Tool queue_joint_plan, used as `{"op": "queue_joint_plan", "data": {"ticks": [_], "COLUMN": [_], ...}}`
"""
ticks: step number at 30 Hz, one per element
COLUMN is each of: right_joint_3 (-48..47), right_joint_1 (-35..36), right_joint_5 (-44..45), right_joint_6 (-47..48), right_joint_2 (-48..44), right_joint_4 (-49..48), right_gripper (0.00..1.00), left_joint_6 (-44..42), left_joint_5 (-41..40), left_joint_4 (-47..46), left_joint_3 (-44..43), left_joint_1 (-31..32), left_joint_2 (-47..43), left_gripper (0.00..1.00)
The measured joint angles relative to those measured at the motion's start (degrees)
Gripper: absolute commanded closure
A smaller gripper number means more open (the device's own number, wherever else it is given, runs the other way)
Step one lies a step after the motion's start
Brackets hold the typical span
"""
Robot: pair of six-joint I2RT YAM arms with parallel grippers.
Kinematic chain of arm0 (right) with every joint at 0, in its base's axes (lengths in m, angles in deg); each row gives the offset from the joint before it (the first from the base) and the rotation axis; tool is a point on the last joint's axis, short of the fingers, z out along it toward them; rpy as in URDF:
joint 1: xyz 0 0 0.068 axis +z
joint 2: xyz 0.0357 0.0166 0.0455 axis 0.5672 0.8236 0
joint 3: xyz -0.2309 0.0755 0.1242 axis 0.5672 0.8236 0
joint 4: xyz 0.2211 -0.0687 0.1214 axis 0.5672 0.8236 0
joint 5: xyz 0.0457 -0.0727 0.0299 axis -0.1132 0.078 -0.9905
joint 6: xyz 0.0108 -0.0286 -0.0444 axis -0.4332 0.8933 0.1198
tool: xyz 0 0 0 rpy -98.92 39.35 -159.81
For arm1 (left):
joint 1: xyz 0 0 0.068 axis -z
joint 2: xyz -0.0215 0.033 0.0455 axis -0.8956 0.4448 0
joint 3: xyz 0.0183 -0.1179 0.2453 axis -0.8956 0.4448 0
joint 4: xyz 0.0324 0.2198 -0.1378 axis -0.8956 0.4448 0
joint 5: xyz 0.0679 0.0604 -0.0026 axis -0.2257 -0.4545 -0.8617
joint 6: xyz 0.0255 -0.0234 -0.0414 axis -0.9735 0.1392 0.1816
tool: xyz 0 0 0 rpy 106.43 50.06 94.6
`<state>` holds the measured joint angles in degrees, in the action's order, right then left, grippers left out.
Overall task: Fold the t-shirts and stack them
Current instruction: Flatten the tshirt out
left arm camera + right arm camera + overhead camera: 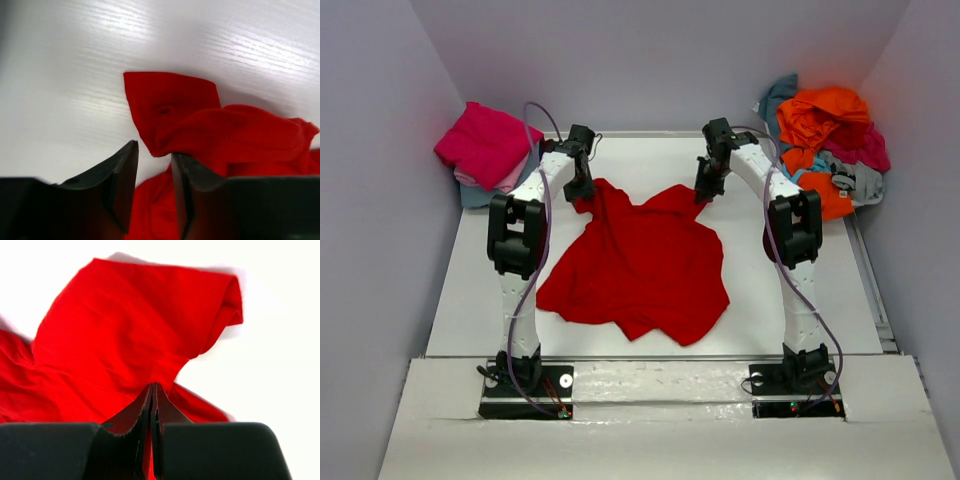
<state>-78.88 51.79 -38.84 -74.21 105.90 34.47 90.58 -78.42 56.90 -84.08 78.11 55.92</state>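
White table (790,290) | red t-shirt (640,265) crumpled mid-table between both arms | soft, light, limp: best taken by sleeve or shoulder edges | right gripper (153,387) clamped on its cloth; left gripper (155,150) parted beside a fold | count: one red shirt, one folded stack (485,150) far-left, one loose heap (825,140) far-right

Table (460,300): white top, faint wood grain, soft glare in the wrist views; we find it flat.
Rear wall (660,60): plain pale lavender-grey, meets table's far edge.
L side wall (370,220): same colour, borders table's L edge.
R side wall (925,260): same colour, just beyond the rail.
Rail (870,285): thin metal strip along table's R edge.
Front ledge (660,445): white board at near edge; we note a seam across its width.
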Motion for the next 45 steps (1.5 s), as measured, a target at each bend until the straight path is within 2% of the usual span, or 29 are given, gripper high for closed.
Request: {"op": "queue_joint_plan", "data": {"ticks": [3, 8, 11, 16, 23, 30, 45], "right_joint_3": [-1.33, -3.98, -3.69, -0.74, 6.78, 7.80, 6.97], "right_joint_1": [0.00, 0.00, 0.00, 0.00, 0.00, 0.00, 0.00], "right_joint_5": [1.16, 2.19, 2.23, 2.12, 2.16, 2.43, 3.98], "right_joint_6": [0.33, 1.03, 1.09, 1.49, 2.14, 2.34, 1.27], "right_joint_2": [0.00, -0.02, -0.02, -0.44, -2.01, -2.05, -1.81], "right_joint_4": [0.39, 2.01, 2.08, 1.90, 1.05, -0.46, -5.92], "right_gripper": [0.93, 0.92, 0.88, 0.70, 0.68, 0.49, 0.51], "left_joint_6": [-0.26, -0.24, -0.24, -0.24, -0.24, -0.24, -0.33], "left_joint_5": [-0.17, -0.17, -0.31, -0.59, -0.79, -0.96, -0.98], "left_joint_4": [0.22, 0.24, 0.68, 1.05, 1.25, 1.31, 1.33], "left_joint_3": [-0.83, -3.02, -4.26, -5.77, -6.38, -6.38, -6.34], "left_joint_1": [0.00, 0.00, 0.00, 0.00, 0.00, 0.00, 0.00], "left_joint_2": [0.63, 2.82, 3.76, 4.48, 4.50, 4.50, 4.50], "left_gripper": [0.85, 0.94, 0.94, 0.94, 0.94, 0.94, 0.94]}}
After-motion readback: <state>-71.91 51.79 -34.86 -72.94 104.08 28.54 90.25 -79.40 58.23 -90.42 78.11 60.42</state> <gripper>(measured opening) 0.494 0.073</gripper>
